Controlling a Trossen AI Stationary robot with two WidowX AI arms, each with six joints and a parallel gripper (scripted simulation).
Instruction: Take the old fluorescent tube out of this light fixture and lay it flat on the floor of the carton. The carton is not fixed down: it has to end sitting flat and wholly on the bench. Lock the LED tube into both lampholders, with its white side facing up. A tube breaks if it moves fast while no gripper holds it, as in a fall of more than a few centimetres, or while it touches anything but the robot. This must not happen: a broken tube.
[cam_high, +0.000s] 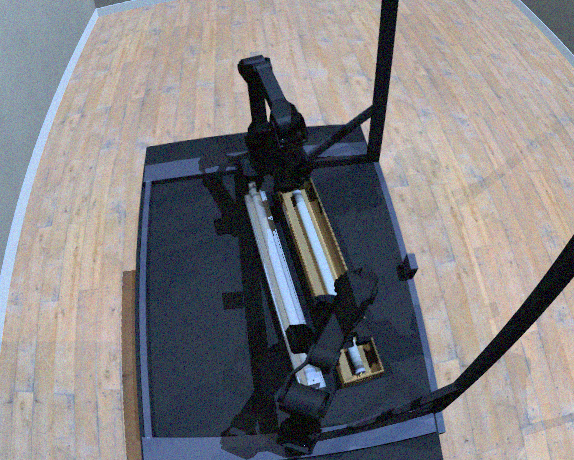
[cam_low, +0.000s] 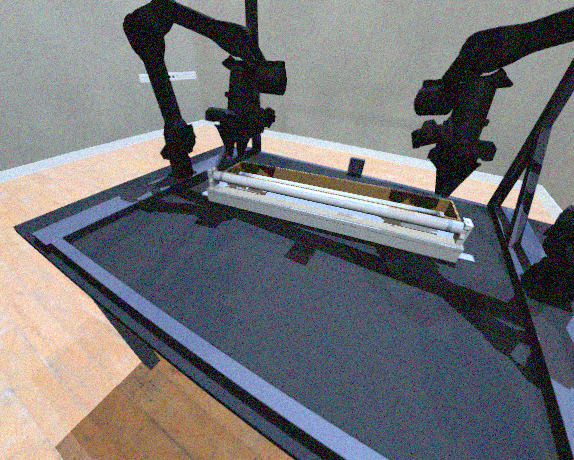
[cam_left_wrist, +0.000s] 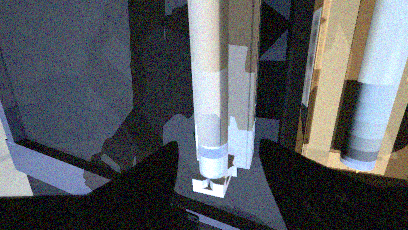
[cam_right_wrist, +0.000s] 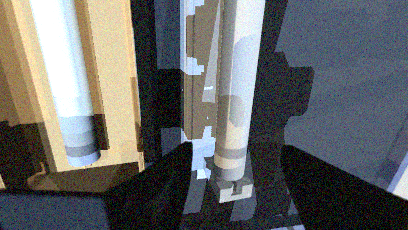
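Pale, round tube (cam_high: 270, 250) (cam_low: 335, 200) (cam_left_wrist: 207, 65) (cam_right_wrist: 240, 85) is lying along the white, long metal fixture (cam_high: 302, 371) (cam_low: 330, 227) (cam_left_wrist: 242, 100) (cam_right_wrist: 200, 90), its ends at the lampholders; locking: cannot tell. Left claw (cam_high: 327, 312) (cam_low: 442, 192) (cam_left_wrist: 219, 142) and right claw (cam_high: 287, 185) (cam_low: 234, 156) (cam_right_wrist: 236, 151) are standing partly wide, gripping nothing. Alongside, the brown, open cardboard carton (cam_high: 326, 220) (cam_low: 320, 181) (cam_left_wrist: 327, 80) (cam_right_wrist: 120, 90) is holding a second white tube (cam_high: 315, 235) (cam_low: 280, 185) (cam_left_wrist: 382, 60) (cam_right_wrist: 65, 65) and resting on the dark counter (cam_high: 195, 300) (cam_low: 300, 320) (cam_left_wrist: 65, 85) (cam_right_wrist: 345, 90). Small dark print is showing beside the fixture's tube; too blurred for reading.
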